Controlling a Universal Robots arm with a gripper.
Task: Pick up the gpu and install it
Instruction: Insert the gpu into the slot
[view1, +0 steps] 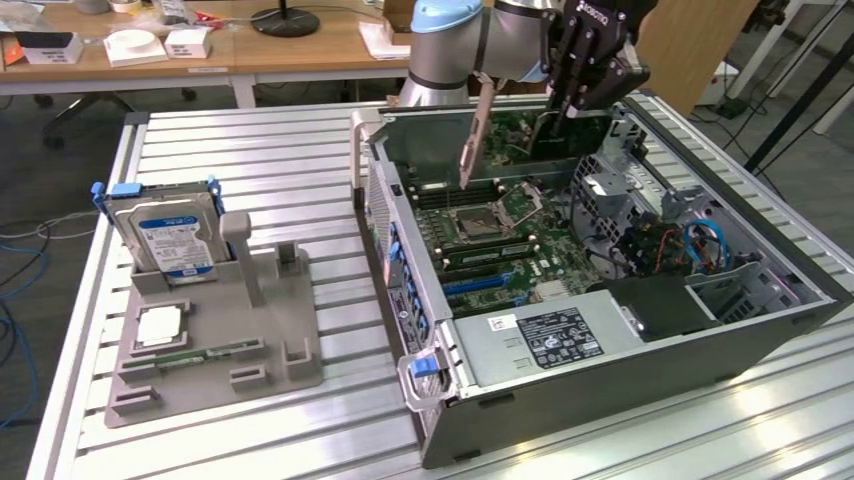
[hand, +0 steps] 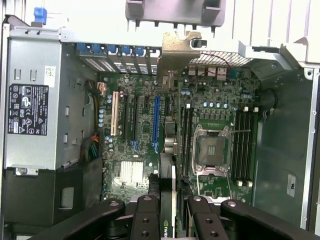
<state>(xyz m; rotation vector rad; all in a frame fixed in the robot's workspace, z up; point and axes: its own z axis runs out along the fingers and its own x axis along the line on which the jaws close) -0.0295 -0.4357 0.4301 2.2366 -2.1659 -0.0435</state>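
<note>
My gripper hangs over the back end of the open computer case and is shut on the gpu. The card hangs on edge, above the motherboard and apart from it, its metal bracket pointing down toward the board. In the wrist view the gpu appears edge-on between my dark fingers, running over the board. It lies just beside the long blue slot, with its bracket near the case's rear slot openings.
A grey fixture on the exterior view's left carries a blue-labelled hard drive, a processor and a memory stick. Inside the case sit the power supply, the processor socket and cables. Desks stand behind.
</note>
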